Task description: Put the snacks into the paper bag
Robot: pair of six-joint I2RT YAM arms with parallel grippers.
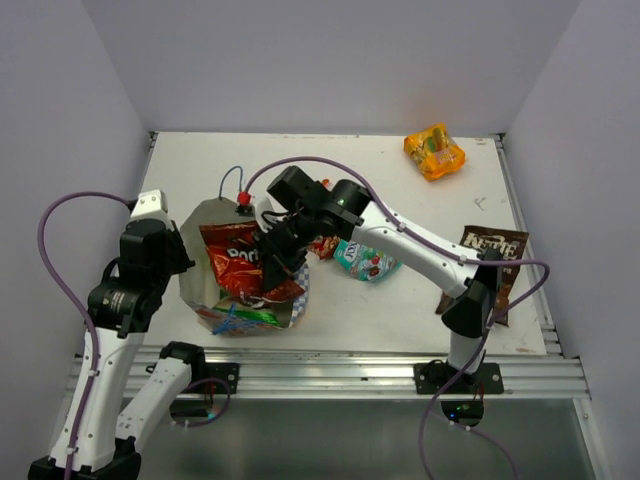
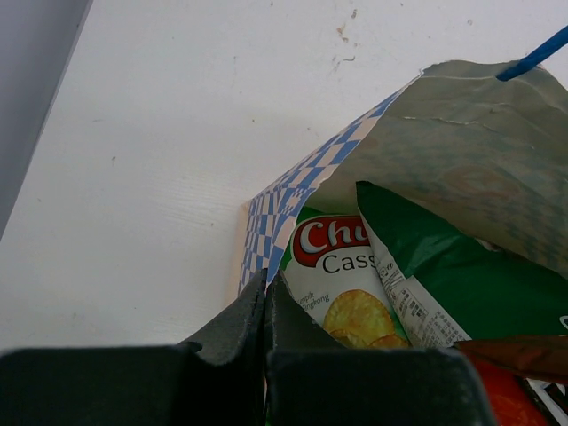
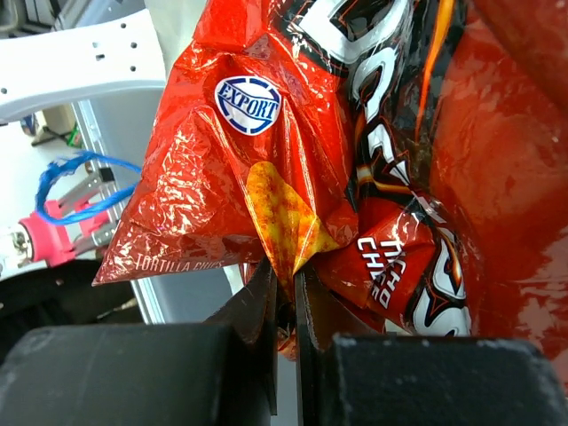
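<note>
The left gripper (image 2: 266,284) pinches only the thin rim of the paper bag (image 1: 205,225), which sits at the left of the table (image 1: 400,320). I judge that a push from above can pull this rim free or tear it, and then the mouth closes. The red-orange packet (image 3: 266,160) is wide and can catch on the rim. The left jaws are fully clenched on the paper. The right gripper (image 3: 284,277), over the bag's mouth, is nearly closed, grasping a small fold of that packet. A teal packet (image 1: 362,258) lies just beside the bag.
</note>
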